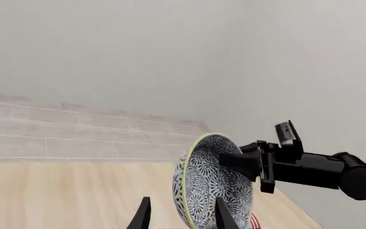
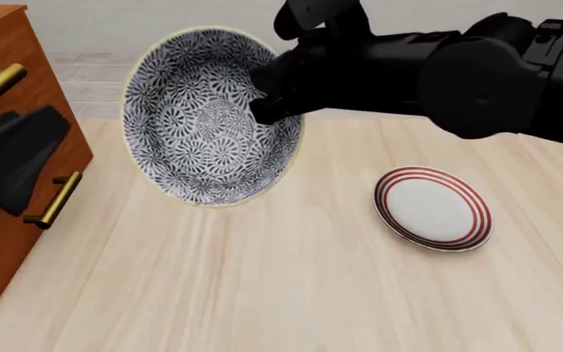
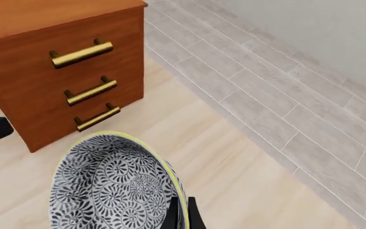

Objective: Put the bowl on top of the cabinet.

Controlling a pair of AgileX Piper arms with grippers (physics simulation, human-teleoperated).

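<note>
In the front view the black right arm stretches in from the upper right of the frame, nearly level, its right gripper [image 2: 279, 89] clamped on the rim of the deep round bowl with the black-and-white floral pattern and pale yellowish rim [image 2: 199, 125]. The bowl hangs in the air at upper centre, tipped on edge with its inside facing the camera, above the light wooden table [image 2: 262, 279] and just right of the tall reddish-brown wooden cabinet with brass bar handles [image 2: 12, 51] at the left edge. The left gripper [image 1: 181, 217] sits low at the left, fingers apart and empty. A flat white plate with red rings [image 2: 433, 207] lies at centre right.
</note>
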